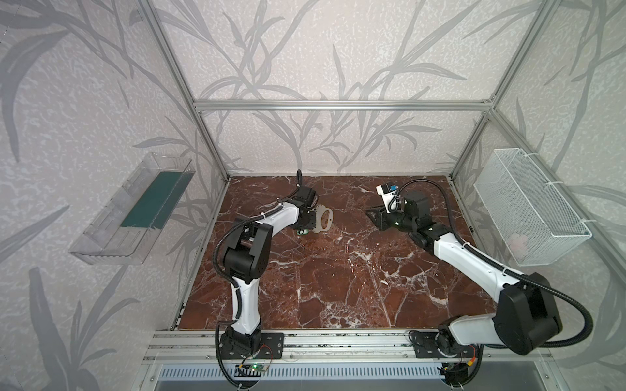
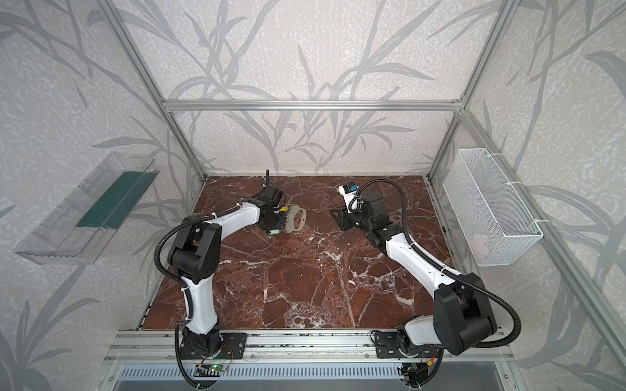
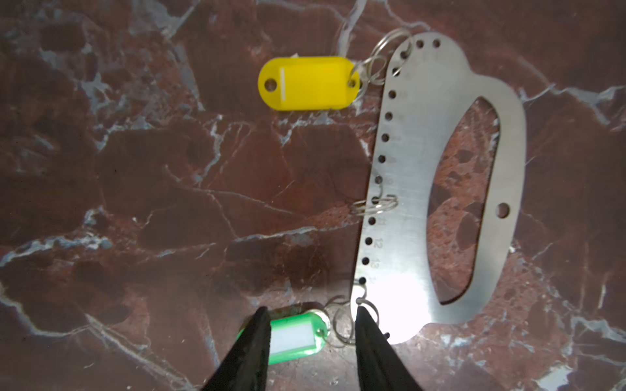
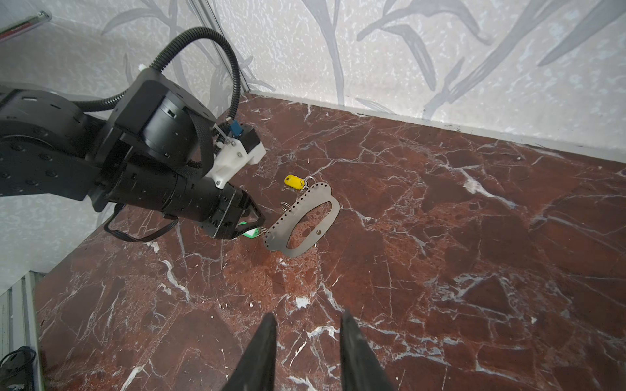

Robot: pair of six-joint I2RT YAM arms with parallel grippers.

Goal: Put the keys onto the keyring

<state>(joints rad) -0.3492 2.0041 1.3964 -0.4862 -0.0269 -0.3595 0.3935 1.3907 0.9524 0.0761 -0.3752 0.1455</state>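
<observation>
The worktop (image 3: 169,203) is red-brown marble with white and grey veining. The walls (image 1: 305,50) behind it are pale grey with a darker grey leaf pattern. The keyring (image 3: 406,169) is pale brushed grey with a row of dark holes along one edge; the yellow key (image 3: 305,83) near one end of that row is plain yellow, the green key (image 3: 294,335) near the other end has a pale label face, and the left tool (image 3: 311,309) and right tool (image 4: 306,316) are black.
</observation>
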